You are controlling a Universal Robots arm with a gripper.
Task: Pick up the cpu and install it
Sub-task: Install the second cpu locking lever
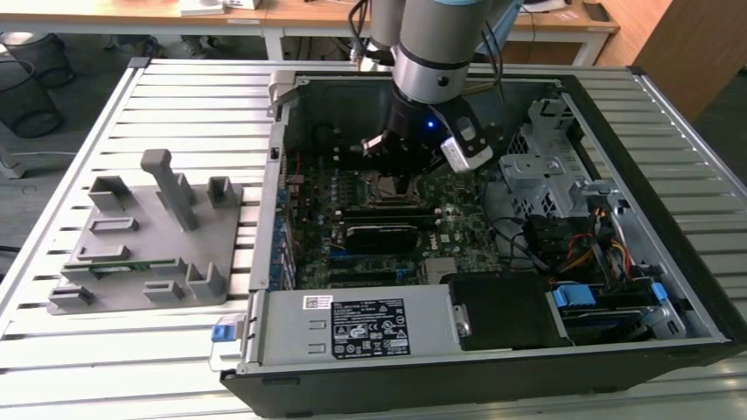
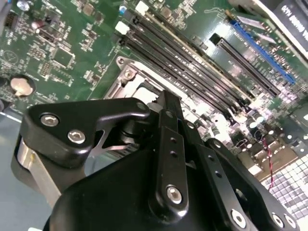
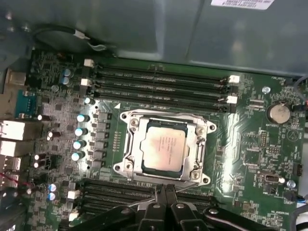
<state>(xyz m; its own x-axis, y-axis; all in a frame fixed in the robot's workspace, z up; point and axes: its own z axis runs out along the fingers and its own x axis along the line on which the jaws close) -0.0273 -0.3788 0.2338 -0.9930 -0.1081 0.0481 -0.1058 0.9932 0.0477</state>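
The cpu, a flat square chip with a silver-grey top, lies inside the metal socket frame on the green motherboard. In the first wrist view my gripper hovers just beside the socket's edge. Its two black fingers are pressed together with nothing between them. In the exterior view the gripper hangs inside the open computer case, right above the socket. The second wrist view shows the shut fingers over the socket frame.
Memory slots flank the socket on both sides. A black block sits on the board near it. The drive cage and cables are at the exterior view's right, and the power supply is in front. A grey fixture tray stands outside the case.
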